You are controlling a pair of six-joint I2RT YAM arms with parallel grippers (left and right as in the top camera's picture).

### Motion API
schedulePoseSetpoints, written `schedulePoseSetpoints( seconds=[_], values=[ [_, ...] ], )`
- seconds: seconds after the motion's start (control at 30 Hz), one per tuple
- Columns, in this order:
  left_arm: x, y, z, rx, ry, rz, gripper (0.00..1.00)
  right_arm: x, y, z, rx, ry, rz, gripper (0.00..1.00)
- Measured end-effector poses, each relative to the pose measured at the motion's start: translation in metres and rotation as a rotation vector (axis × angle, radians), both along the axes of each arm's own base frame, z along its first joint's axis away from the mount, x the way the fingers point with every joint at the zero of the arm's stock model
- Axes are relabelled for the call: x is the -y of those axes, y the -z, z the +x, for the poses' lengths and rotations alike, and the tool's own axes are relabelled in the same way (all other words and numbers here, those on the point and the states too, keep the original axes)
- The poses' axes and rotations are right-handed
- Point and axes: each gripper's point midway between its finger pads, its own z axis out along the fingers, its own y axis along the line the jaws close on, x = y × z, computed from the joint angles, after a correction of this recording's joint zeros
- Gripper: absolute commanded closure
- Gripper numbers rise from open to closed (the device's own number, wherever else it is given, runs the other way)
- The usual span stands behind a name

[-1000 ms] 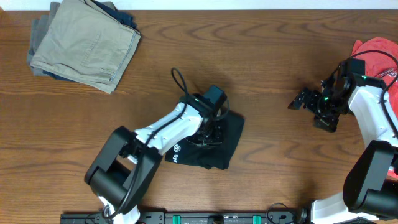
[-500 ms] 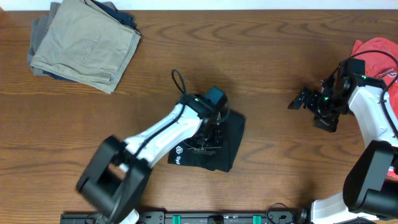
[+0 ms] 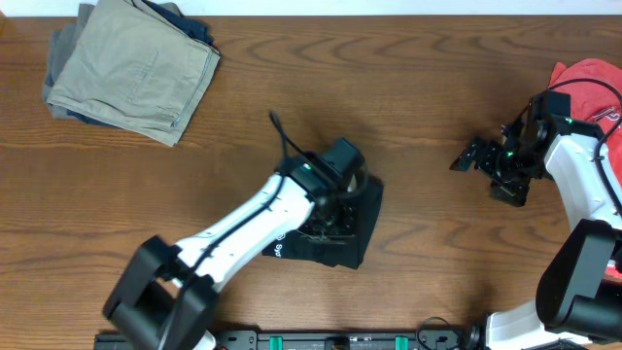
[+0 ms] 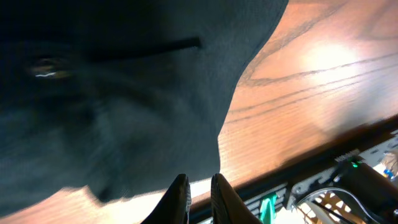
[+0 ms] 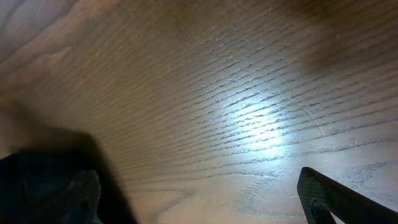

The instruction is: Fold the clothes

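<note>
Black soft garment (image 3: 358, 226) lies bunched mid-table (image 3: 437, 78). I judge it light, limp, likely to sag and slide on wood; best hold is hem near corner. Left gripper (image 4: 200, 198) jaws nearly pressed together at cloth edge; pinch unconfirmed. Right gripper (image 5: 199, 180) spread wide, empty, well apart.
</note>
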Motion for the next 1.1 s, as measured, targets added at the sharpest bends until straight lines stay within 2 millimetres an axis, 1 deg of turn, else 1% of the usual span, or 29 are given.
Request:
schedulePoseSetpoints(
  seconds=[0.17, 0.27, 0.37, 0.47, 0.6, 0.7, 0.8, 0.87, 0.9, 0.93, 0.97, 1.03, 1.07, 1.1],
  values=[
    [0.018, 0.032, -0.016, -0.034, 0.028, 0.027, 0.85, 0.000, 0.000, 0.000, 0.000, 0.000, 0.000, 0.01],
    [0.027, 0.045, -0.025, -0.047, 0.052, 0.042, 0.85, 0.000, 0.000, 0.000, 0.000, 0.000, 0.000, 0.01],
    [0.029, 0.056, -0.034, -0.071, 0.065, 0.070, 0.85, 0.000, 0.000, 0.000, 0.000, 0.000, 0.000, 0.01],
    [0.028, 0.061, -0.036, -0.083, 0.066, 0.080, 0.86, 0.000, 0.000, 0.000, 0.000, 0.000, 0.000, 0.01],
    [0.034, 0.057, -0.043, -0.129, 0.072, 0.043, 0.88, 0.000, 0.000, 0.000, 0.000, 0.000, 0.000, 0.01],
    [0.042, 0.048, -0.052, -0.187, 0.089, -0.018, 0.88, 0.000, 0.000, 0.000, 0.000, 0.000, 0.000, 0.01],
    [0.055, 0.029, -0.057, -0.216, 0.115, -0.102, 0.88, 0.000, 0.000, 0.000, 0.000, 0.000, 0.000, 0.01],
    [0.066, 0.008, -0.056, -0.206, 0.141, -0.177, 0.86, 0.000, 0.000, 0.000, 0.000, 0.000, 0.000, 0.01],
    [0.071, -0.006, -0.054, -0.185, 0.161, -0.222, 0.83, 0.000, 0.000, 0.000, 0.000, 0.000, 0.000, 0.01],
    [0.074, -0.018, -0.053, -0.166, 0.174, -0.258, 0.83, 0.000, 0.000, 0.000, 0.000, 0.000, 0.000, 0.01],
    [0.078, -0.033, -0.049, -0.134, 0.191, -0.301, 0.79, 0.000, 0.000, 0.000, 0.000, 0.000, 0.000, 0.01],
    [0.077, -0.063, -0.038, -0.058, 0.199, -0.368, 0.78, 0.000, 0.000, 0.000, 0.000, 0.000, 0.000, 0.01],
    [0.074, -0.073, -0.033, -0.029, 0.192, -0.383, 0.78, 0.000, 0.000, 0.000, 0.000, 0.000, 0.000, 0.01],
    [0.066, -0.083, -0.023, 0.014, 0.167, -0.379, 0.78, 0.000, 0.000, 0.000, 0.000, 0.000, 0.000, 0.01]
  ],
)
